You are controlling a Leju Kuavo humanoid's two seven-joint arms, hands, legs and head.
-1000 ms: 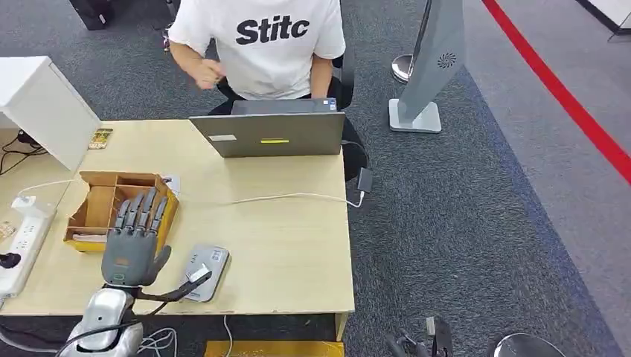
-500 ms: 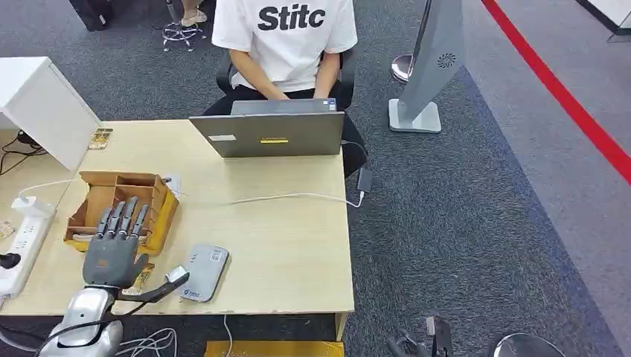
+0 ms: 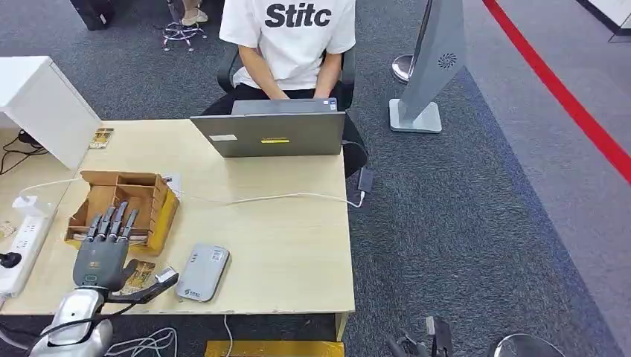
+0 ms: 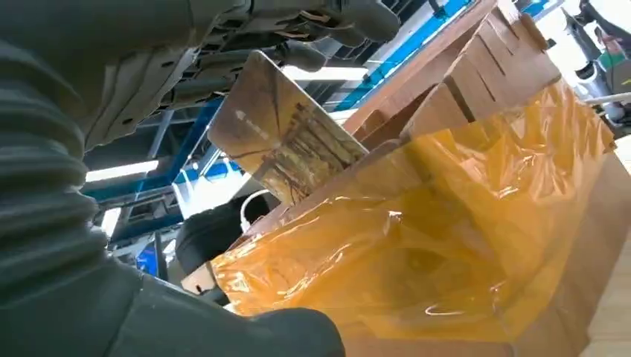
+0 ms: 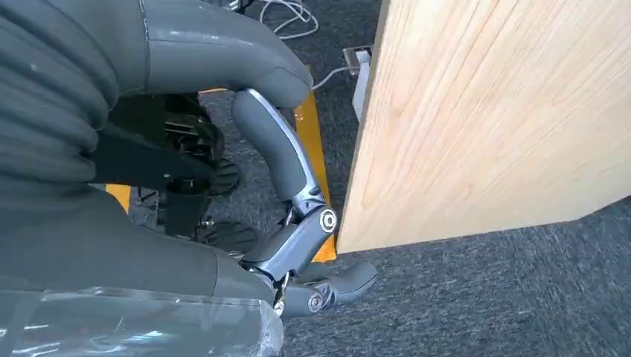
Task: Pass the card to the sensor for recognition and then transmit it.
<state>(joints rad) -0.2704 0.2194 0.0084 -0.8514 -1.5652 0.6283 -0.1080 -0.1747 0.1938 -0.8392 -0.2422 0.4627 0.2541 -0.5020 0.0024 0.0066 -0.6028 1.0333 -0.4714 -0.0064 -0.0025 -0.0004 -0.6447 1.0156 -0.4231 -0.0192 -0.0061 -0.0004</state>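
The card lies by the open, empty left hand, near the table's front edge and just in front of the cardboard box. Its picture side shows in the left wrist view; no print is legible. The sensor, a flat grey reader, lies just to that hand's right, long axis running away from the robot; the next move is probably to close the fingers on the card. The right hand hangs beside the table's corner, fingers loosely curled, empty. Farther off stands a laptop, and the person's shirt reads "Stitc".
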